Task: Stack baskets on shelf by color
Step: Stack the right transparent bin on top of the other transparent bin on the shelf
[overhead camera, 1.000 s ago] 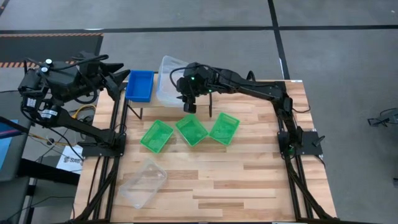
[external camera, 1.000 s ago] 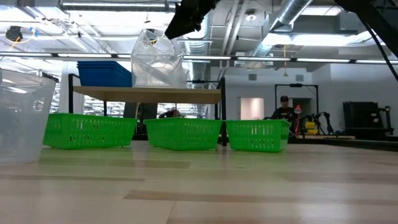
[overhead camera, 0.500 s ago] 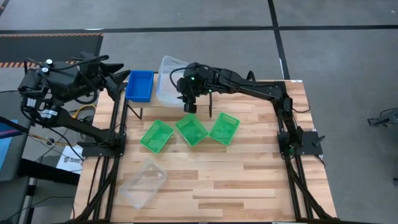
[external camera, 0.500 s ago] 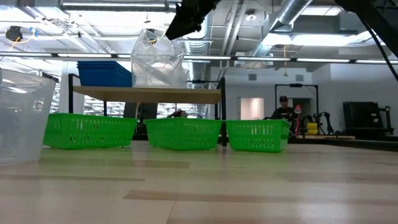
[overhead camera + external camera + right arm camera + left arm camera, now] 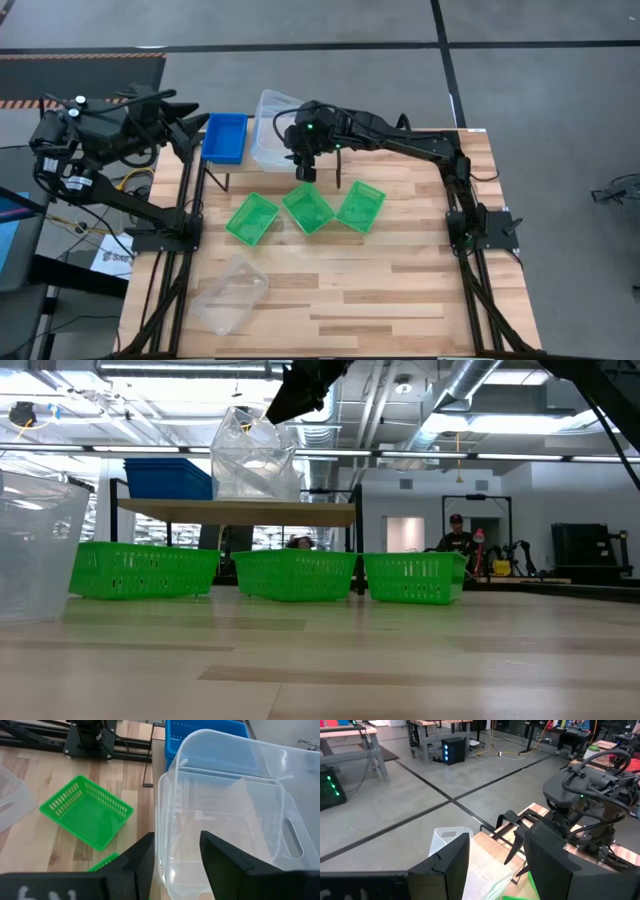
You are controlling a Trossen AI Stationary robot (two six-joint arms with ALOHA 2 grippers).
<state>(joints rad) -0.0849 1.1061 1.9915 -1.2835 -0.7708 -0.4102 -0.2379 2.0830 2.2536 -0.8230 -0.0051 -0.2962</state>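
A stack of blue baskets [image 5: 225, 137] [image 5: 168, 478] sits on the left part of the shelf [image 5: 240, 508]. Beside it, a clear basket [image 5: 268, 130] [image 5: 235, 815] rests tilted in another clear one [image 5: 255, 460]. Three green baskets [image 5: 252, 217] [image 5: 308, 208] [image 5: 361, 206] stand in a row on the table in front of the shelf. One more clear basket [image 5: 230, 293] lies near the table's near left corner. My right gripper [image 5: 301, 160] [image 5: 176, 860] hovers open over the tilted clear basket's rim. My left gripper [image 5: 188, 125] [image 5: 495, 865] is open, off the table's left edge.
Bare tabletop [image 5: 400, 290] spreads over the near and right parts. The shelf's black legs [image 5: 342, 178] stand just behind the green row. In the low view a person [image 5: 457, 538] shows far back in the room.
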